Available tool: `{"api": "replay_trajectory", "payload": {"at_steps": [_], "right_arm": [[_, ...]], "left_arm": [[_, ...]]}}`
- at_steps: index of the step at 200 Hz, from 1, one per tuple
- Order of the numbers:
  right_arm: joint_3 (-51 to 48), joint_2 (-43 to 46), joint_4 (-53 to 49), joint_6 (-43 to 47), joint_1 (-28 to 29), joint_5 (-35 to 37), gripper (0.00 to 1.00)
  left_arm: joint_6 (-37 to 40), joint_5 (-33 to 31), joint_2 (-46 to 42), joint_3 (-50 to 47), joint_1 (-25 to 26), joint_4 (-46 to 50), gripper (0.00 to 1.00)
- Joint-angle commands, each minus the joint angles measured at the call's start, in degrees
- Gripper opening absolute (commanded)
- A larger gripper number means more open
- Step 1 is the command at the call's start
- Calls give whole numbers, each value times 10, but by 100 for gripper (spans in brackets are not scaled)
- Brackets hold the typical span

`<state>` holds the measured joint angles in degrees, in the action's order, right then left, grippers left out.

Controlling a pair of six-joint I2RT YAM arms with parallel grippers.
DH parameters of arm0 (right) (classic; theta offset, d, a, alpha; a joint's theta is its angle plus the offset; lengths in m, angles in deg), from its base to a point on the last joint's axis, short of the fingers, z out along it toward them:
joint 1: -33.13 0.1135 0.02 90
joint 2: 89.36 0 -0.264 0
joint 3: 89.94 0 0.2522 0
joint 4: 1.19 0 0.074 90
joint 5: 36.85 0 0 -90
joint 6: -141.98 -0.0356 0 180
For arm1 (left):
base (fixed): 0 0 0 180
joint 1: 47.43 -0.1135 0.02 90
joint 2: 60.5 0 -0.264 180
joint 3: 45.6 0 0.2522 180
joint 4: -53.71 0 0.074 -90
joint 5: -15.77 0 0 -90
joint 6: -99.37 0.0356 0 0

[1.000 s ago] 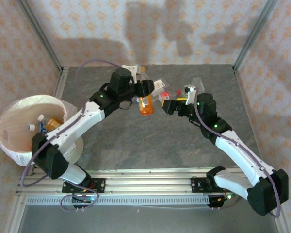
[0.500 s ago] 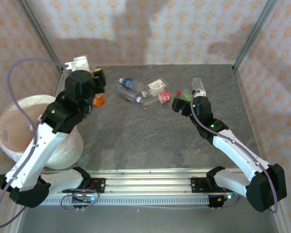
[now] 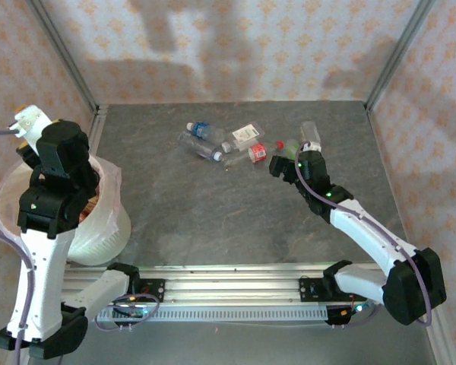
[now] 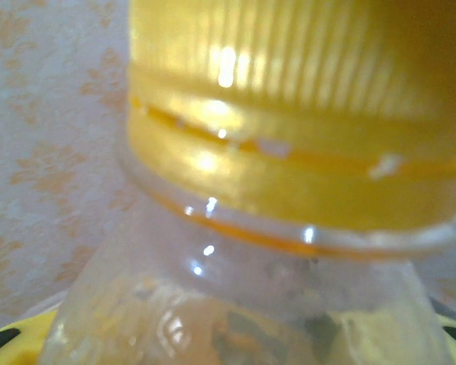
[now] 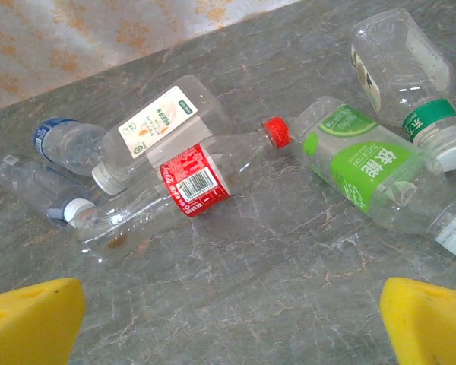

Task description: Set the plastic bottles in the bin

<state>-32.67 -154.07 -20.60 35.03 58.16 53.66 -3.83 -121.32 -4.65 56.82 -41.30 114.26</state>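
The bottle with the yellow cap (image 4: 289,152) fills the space right in front of the left wrist camera. The left gripper (image 4: 228,346) is clamped on its clear body, with slivers of yellow pad at either lower corner. Seen from above, that gripper hangs over the bin (image 3: 99,236). The main risk is letting go too near the rim, so that the bottle strikes the edge or the loose bag (image 3: 111,173) and tumbles onto the table (image 3: 213,220). So light a bottle might also cling to one pad and drop crooked.

The right gripper (image 5: 228,327) stands wide apart, holding nothing. Just ahead of it lies the red-label bottle (image 5: 190,182), pressed against the white-label bottle (image 5: 156,122) behind it. Its red cap sits just beside the green-label bottle (image 5: 361,167), which lies ahead to the right. With the bottles packed so close, closing on one could pinch a neighbour or send the round sides rolling away.

The left fingertips and the exact place where they grip are cut off. From above, the left arm covers that bottle and much of the bin's inside, so neither its clearance from the rim nor the count already inside can be told.
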Motion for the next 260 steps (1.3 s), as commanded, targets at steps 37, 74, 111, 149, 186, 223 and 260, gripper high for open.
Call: {"api": "replay_trajectory", "payload": {"at_steps": [37,74,111,149,186,223,260], "right_arm": [[29,-15,-11,-7,1,7,100],[45,-28,-18,-9,1,-6,100],[53,-45,-22,-15,1,-12,100],[52,-54,-21,-30,1,-14,100],[60,-68,-17,-37,2,-22,99],[69,-77,-22,-38,2,-28,99],[69,-80,-23,-41,1,-30,99]], "left_arm": [[-55,136,-1,-50,-162,81,43],[-74,246,7,-95,-273,93,44],[-78,306,3,-136,-317,78,44],[-81,359,-19,-183,-317,55,48],[-80,386,-36,-205,-317,51,71],[-72,444,-55,-218,-316,29,83],[-62,502,-82,-234,-317,-5,92]]}}
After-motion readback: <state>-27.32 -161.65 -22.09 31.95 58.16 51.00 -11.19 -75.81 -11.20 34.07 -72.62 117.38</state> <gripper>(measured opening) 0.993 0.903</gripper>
